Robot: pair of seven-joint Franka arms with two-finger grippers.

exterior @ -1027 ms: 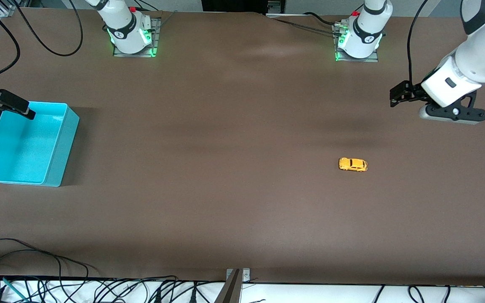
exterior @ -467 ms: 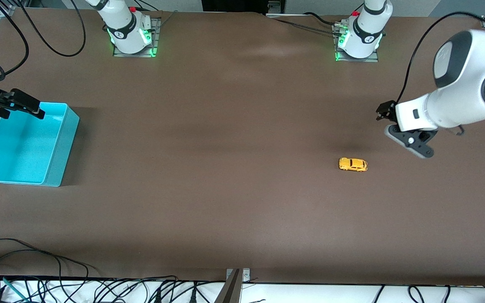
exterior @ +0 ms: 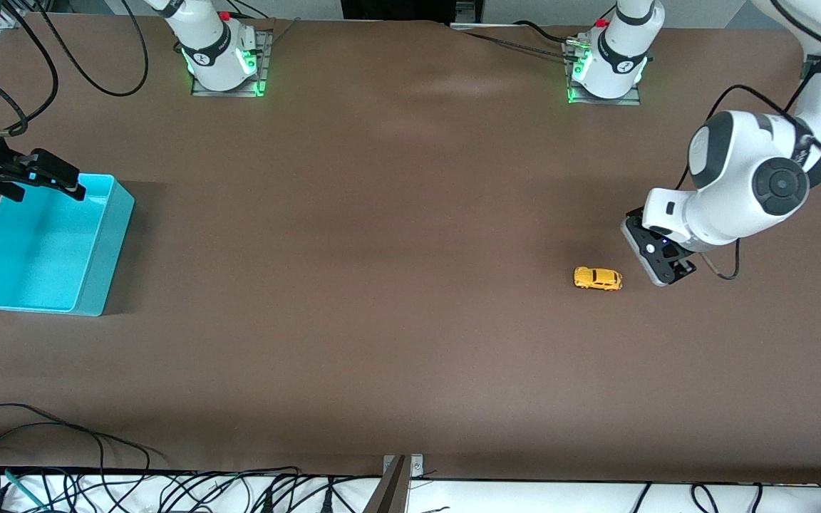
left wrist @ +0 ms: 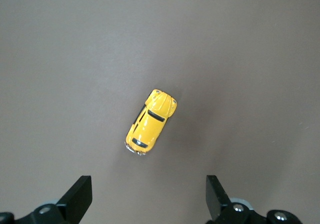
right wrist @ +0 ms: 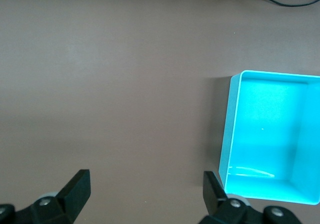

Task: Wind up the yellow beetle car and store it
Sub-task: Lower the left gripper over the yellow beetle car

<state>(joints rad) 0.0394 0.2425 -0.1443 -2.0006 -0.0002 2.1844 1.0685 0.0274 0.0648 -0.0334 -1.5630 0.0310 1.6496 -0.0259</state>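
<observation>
one small yellow beetle car [exterior: 598,278] sits on its wheels on the brown worktop [exterior: 382,214], toward the left arm's end, at about three o'clock from the middle of the front view. its long axis runs lengthwise along the worktop, and nothing touches it.

the left tool [exterior: 656,258] hangs in the air just beside the car, at about two o'clock from it in the front view, with bare worktop under it. its camera looks straight down on the car [left wrist: 150,121], which lies past the fingertips rather than between them. the two black fingers [left wrist: 78,198] stand wide apart, released, with nothing held.

the right tool [exterior: 54,178] hovers over the edge of a turquoise bin [exterior: 107,246], at the bin's rim farthest from the front camera. that bin stands at the right arm's end of the worktop, at about nine o'clock from the middle of the front view, well apart from the car. the right wrist view shows the bin [right wrist: 235,114] open-topped with only its pale floor inside, and the tool's fingers [right wrist: 75,188] spread wide, released and carrying nothing.

black cables [exterior: 97,456] trail along the worktop's edge nearest the front camera, at about seven o'clock.
</observation>
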